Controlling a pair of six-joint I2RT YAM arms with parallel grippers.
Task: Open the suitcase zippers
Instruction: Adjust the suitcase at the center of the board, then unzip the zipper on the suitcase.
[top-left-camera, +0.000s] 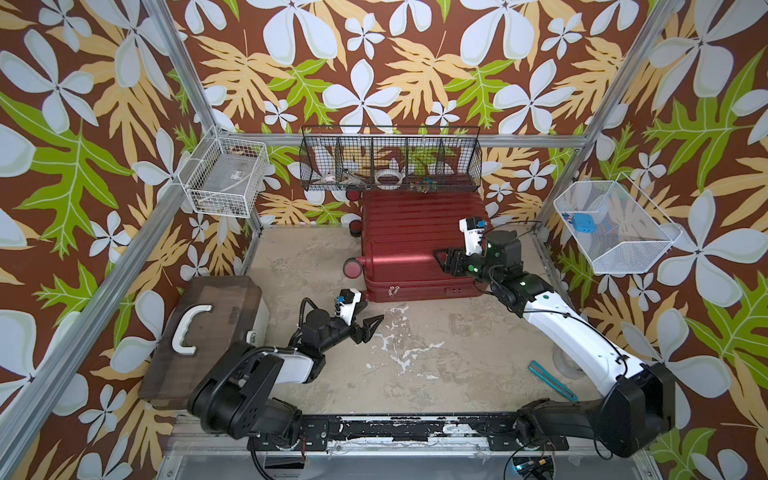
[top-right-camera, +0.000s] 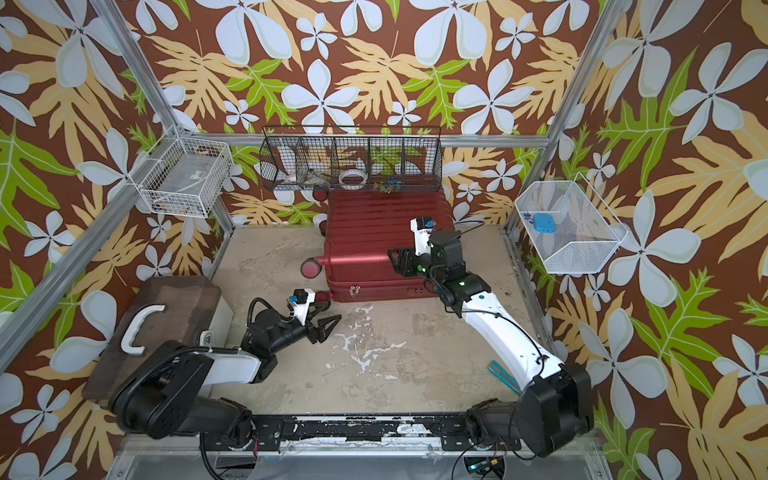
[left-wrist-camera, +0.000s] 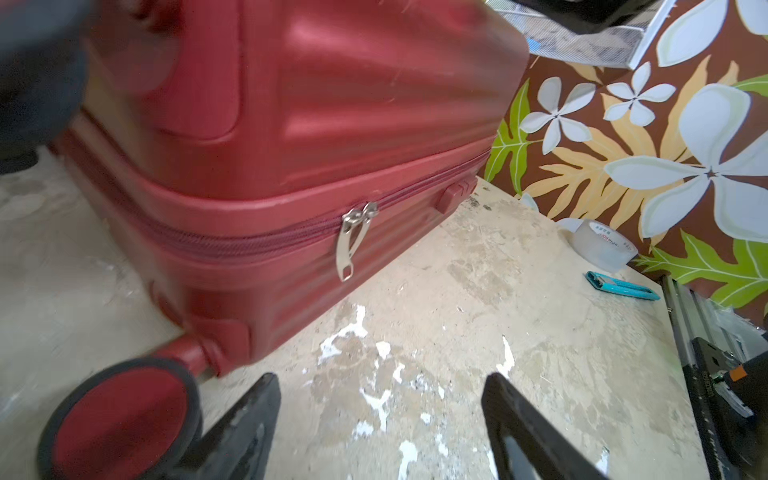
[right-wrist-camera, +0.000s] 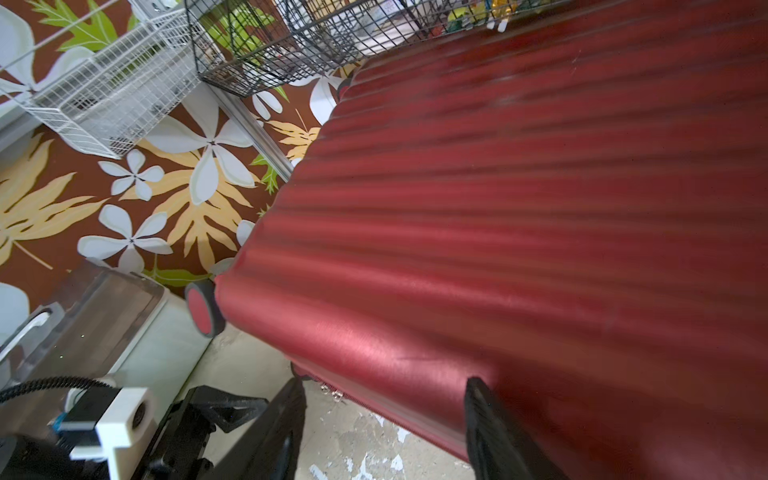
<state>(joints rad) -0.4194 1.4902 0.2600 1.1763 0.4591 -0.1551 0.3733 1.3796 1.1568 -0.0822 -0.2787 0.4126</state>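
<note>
Left gripper (left-wrist-camera: 380, 378) gapes empty near the zippers (left-wrist-camera: 266, 242); right gripper (right-wrist-camera: 384, 382) spread empty above the suitcase (right-wrist-camera: 498, 208)

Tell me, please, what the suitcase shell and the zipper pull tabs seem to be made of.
The suitcase shell looks like hard plastic, ribbed and glossy: highlights streak its ridges. The pull tabs look like polished metal: silvery, reflective.
</note>
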